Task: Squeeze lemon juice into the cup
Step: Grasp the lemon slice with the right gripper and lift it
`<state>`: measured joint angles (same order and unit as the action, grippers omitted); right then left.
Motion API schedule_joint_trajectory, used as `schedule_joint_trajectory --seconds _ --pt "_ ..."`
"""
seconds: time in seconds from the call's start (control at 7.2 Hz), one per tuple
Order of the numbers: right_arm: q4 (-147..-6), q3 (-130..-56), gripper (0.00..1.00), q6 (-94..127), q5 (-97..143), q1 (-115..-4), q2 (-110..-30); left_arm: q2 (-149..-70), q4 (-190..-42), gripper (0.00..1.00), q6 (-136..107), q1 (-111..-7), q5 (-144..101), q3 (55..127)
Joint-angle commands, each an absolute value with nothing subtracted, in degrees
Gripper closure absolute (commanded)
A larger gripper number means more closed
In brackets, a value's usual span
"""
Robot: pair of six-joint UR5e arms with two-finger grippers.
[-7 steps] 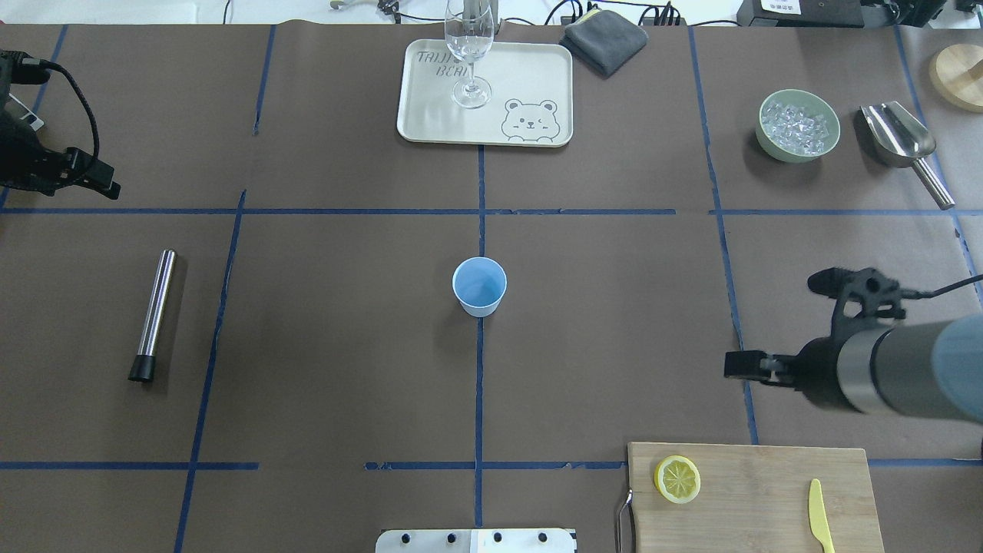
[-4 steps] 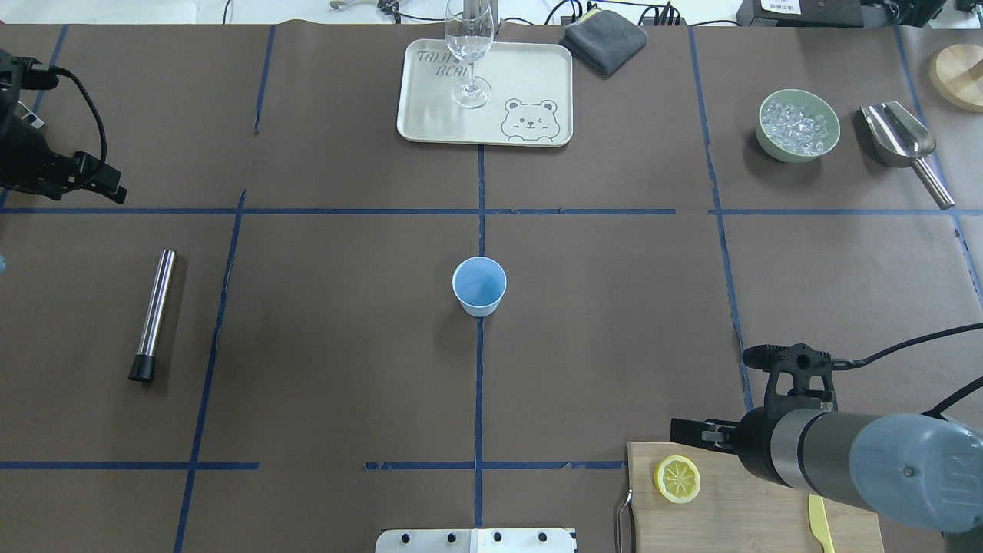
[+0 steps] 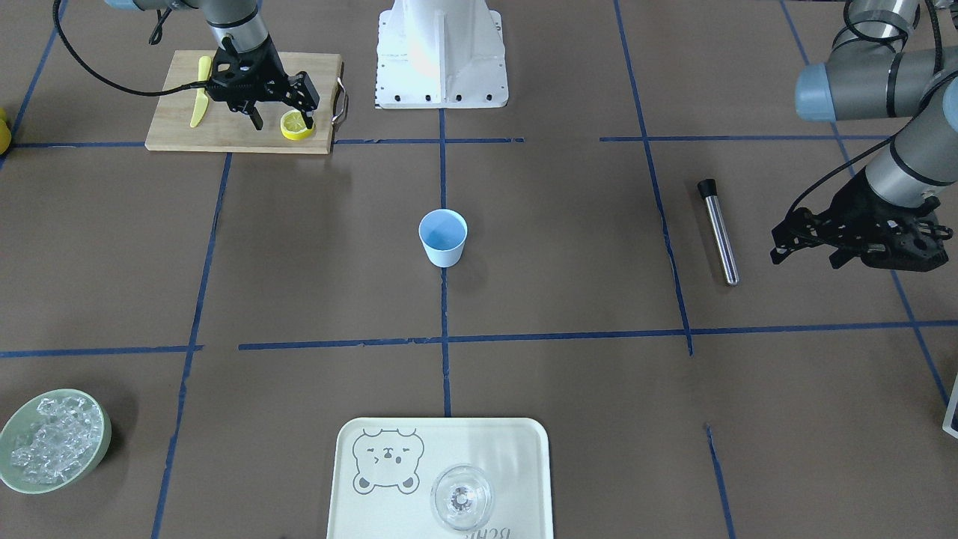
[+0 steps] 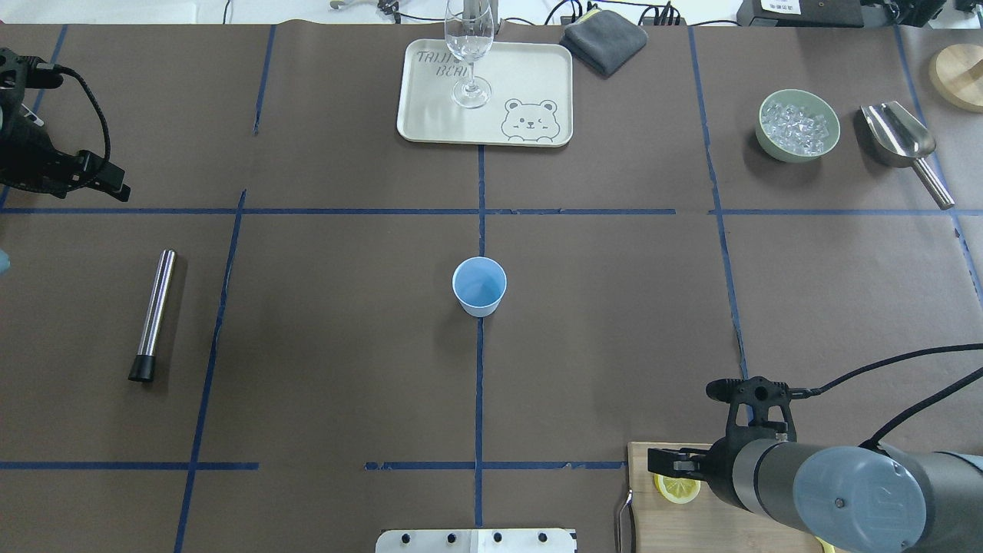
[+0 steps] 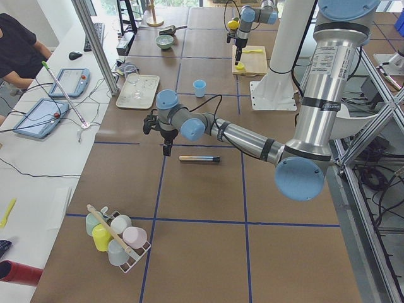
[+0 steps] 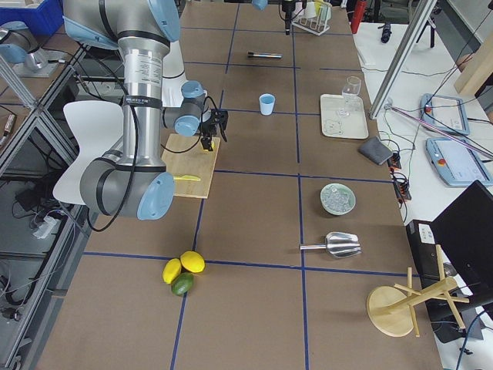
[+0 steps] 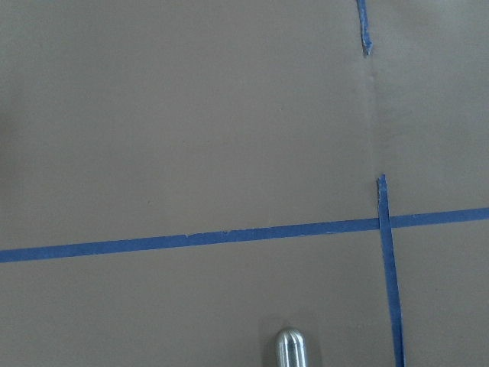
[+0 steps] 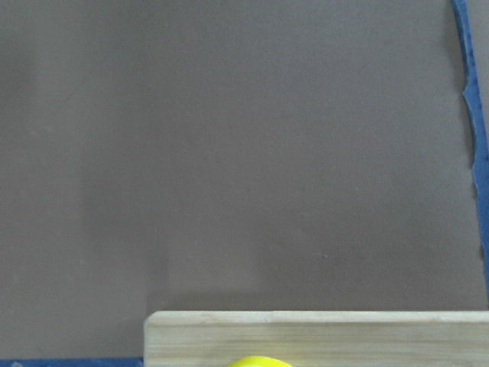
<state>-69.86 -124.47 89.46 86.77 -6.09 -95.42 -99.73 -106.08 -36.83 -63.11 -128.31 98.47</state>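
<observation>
**Two arms, one cup, one lemon piece: table layout seen from overhead, left to right**

Far left: the left gripper (image 3: 805, 258), black, hangs over the brown paper-covered table (image 4: 345, 346). Its two fingers stand apart and it holds nothing.

Just inboard lies one metal rod (image 4: 153, 311), a slim polished cylinder with a black cap at the near end. It is flat on the paper and apart from the gripper.

Centre: one cup (image 4: 479, 286), light blue, matte, tapered and without a handle. It stands upright on a line of blue tape, well apart from both grippers.

Beyond it, at the far edge, is one cream rectangular tray (image 4: 430, 115) with rounded corners and a printed bear. The tray carries one clear stemmed glass (image 4: 469, 46), upright. Beside the tray is one folded grey cloth (image 4: 604, 40).

Right of centre, at the near edge, is one pale wooden cutting board (image 3: 179, 135) with a metal handle. On it lie one lemon (image 3: 296, 126) and one yellow plastic knife (image 3: 196, 112). The lemon is a thick cut piece with yellow rind and segmented flesh, lying flat near the board's inner corner.

The right gripper (image 3: 284, 117) points down over the lemon, fingers spread wide and gripping nothing. The lemon lies between them, nearer one finger. Whether that finger touches the rind cannot be told.

Far right: one green round bowl (image 4: 795, 156) heaped with clear ice (image 4: 799, 123). Next come one shiny metal scoop (image 4: 898, 134) and one round wooden disc (image 4: 960, 73), cut off by the frame's edge.
</observation>
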Motion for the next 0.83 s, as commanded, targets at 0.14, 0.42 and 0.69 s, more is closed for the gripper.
schedule_joint_trajectory --seconds 0.14,0.42,0.69 --pt "-70.05 -123.67 0.0 89.39 85.69 -2.99 -95.36 -99.76 -106.26 0.0 -36.65 -63.11 -128.32 98.44" --pt "-71.98 -123.58 0.0 89.38 85.78 -2.72 -94.4 -99.67 -106.26 0.0 -36.56 -63.11 -128.32 98.35" --pt "-71.98 -123.57 0.0 89.21 85.87 -2.64 -94.31 -99.67 -106.7 0.0 -36.56 -63.11 -128.32 98.44"
